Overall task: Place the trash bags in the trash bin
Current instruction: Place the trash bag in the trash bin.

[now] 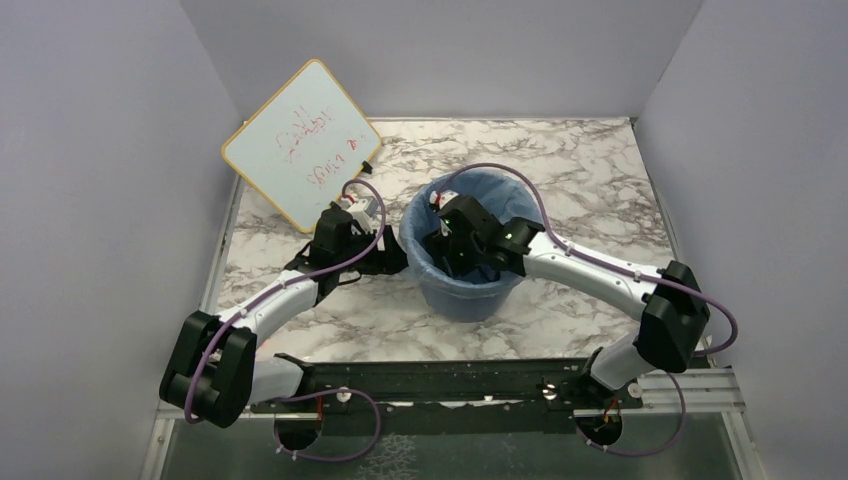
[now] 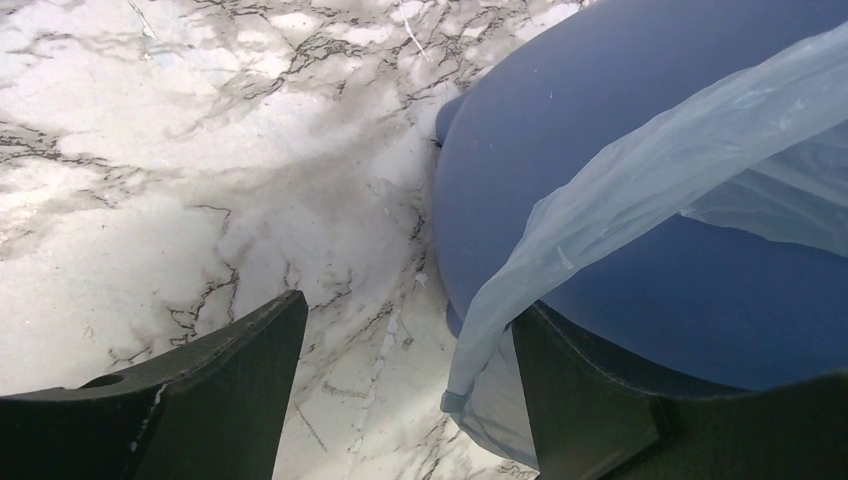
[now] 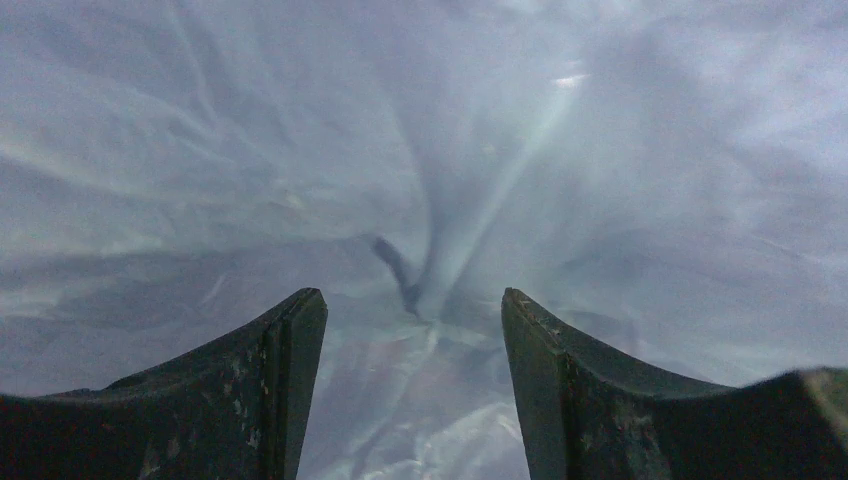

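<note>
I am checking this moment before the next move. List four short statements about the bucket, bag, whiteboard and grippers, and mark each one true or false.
1. The right gripper is down inside the bucket. True.
2. The left gripper is shut on the bag. False: its jaws stand open, and the bag's edge hangs ungripped between them.
3. The bag lies crumpled beside the bucket. False: it lines the bucket, with its edge draped over the rim.
4. The whiteboard stands at the back left, apart from the bucket. True.
</note>
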